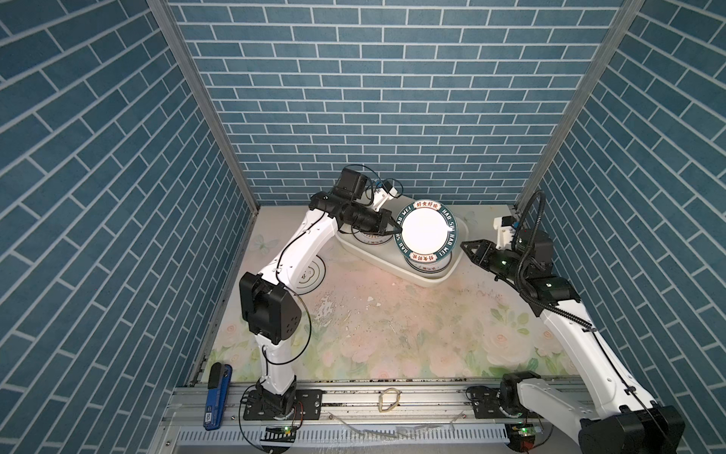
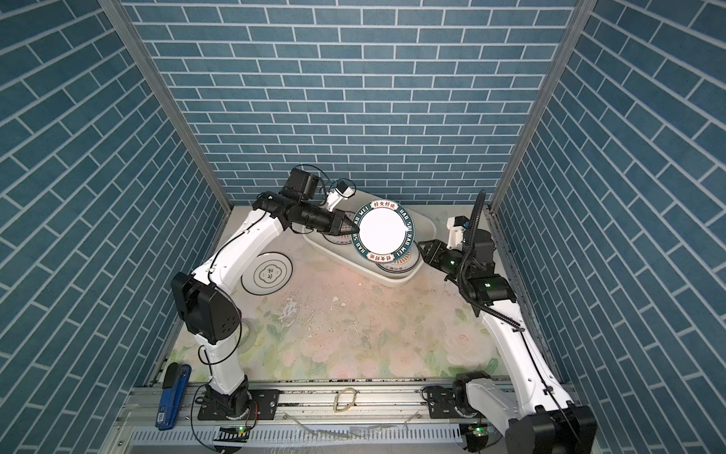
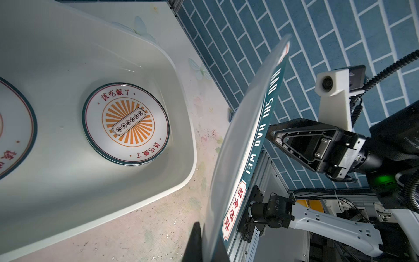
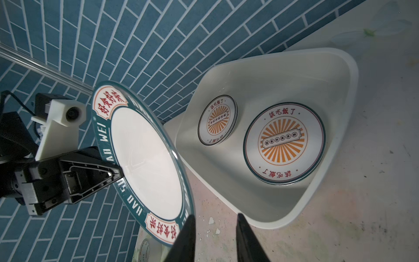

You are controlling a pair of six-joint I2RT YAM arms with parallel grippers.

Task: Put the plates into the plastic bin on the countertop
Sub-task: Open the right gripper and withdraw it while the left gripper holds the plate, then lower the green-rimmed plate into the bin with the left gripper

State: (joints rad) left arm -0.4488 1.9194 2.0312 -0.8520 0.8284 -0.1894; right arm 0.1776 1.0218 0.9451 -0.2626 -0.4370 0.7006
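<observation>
Above the cream plastic bin (image 1: 432, 281) at the back of the flowered countertop (image 1: 393, 334), my left gripper (image 1: 396, 231) is clamped on the rim of a green-lettered plate (image 1: 426, 232), which hangs clear of the tub. My right gripper (image 4: 215, 215) stands just beside the opposite rim, jaws apart and holding nothing. Two stacks of sunburst plates (image 4: 284, 145) already lie flat inside. I judge the job well past halfway, with this plate to lower and a quatrefoil plate (image 2: 267, 273) waiting on the countertop beside the left arm. Being round, the held plate has no long axis; it is tilted, face up toward the overhead camera.
</observation>
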